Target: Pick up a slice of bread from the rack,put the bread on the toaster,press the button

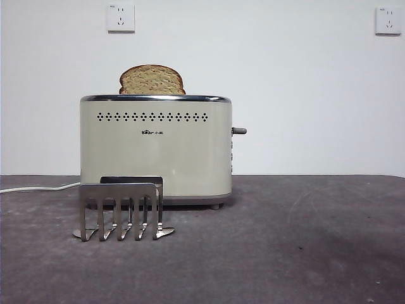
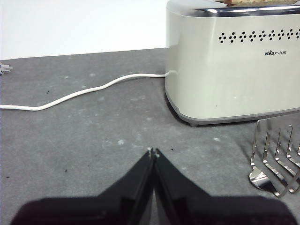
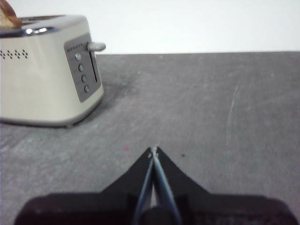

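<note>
- Bread step judged done: wholegrain bread slice (image 1: pixel 152 80) standing in the slot of the cream toaster (image 1: pixel 155 149), domed top above the chrome rim; metal toast rack (image 1: pixel 120 210) empty just in front.
- Left gripper (image 2: pixel 153 151) and right gripper (image 3: pixel 153 150) both pinched closed on nothing, low over the grey table (image 1: pixel 304 240), apart from the toaster.
- Remaining: pressing the lever (image 1: pixel 238 131), still raised; likely calling for a closed tip set above it, then pushed straight down.
- Only in right wrist view: control panel with round buttons (image 3: pixel 82 71).
- Only in front and left wrist views: white cord (image 2: pixel 84 91) trailing away.
</note>
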Tool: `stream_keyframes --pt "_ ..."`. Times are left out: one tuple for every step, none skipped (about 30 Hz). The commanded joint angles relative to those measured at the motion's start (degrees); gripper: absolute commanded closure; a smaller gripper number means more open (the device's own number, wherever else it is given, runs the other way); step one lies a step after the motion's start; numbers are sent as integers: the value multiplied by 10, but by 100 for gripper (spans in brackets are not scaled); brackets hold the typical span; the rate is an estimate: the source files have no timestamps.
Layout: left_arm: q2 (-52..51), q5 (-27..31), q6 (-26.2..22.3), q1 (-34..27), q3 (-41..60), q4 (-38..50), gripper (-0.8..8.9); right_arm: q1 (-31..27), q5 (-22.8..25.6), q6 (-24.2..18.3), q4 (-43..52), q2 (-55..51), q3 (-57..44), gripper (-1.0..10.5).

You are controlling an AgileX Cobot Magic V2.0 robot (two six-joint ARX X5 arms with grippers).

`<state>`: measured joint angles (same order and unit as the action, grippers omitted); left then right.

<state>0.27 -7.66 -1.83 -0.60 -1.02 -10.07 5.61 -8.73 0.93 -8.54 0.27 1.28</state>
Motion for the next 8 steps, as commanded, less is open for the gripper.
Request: stream_keyframes --pt "-2 1 5 -1 8 1 817 0 4 12 -10 -2 -9 946" --pt "-2 1 5 -1 8 1 817 0 3 12 -14 -2 -9 946" --pt "-2 1 5 -1 8 1 817 0 3 12 -14 -2 -9 946" --pt "-2 1 5 -1 8 1 817 0 4 12 -14 -2 -9 946" --pt "-2 1 5 -1 8 1 817 0 3 12 -14 -2 -9 946" --pt "-2 1 5 -1 8 1 817 0 3 17 -14 -2 -9 946" --pt "-2 1 5 -1 8 1 817 0 3 18 -13 -2 -9 946" --pt "-2 1 5 -1 8 1 817 0 3 17 -12 -2 -9 946"
